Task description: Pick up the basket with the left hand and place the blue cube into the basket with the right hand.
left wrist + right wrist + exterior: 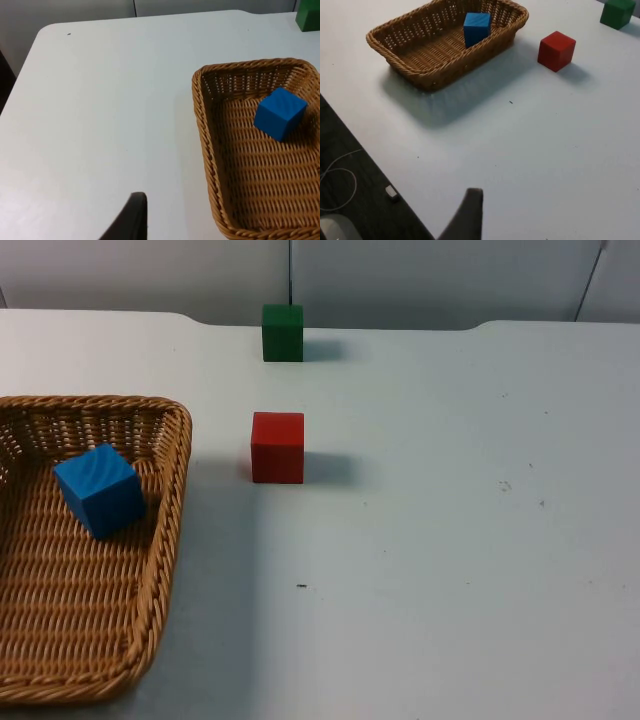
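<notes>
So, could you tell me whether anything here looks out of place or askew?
Nothing is damaged or spilled. The blue cube lies in the basket, turned at an angle to its walls, near one end. The red cube and green cube stand upright on the table.

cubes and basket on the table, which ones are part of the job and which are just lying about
Part of the job:
basket, on the table
blue cube, already lying inside the basket

Just lying about:
red cube, on the table beside the basket
green cube, near the partition wall
</notes>
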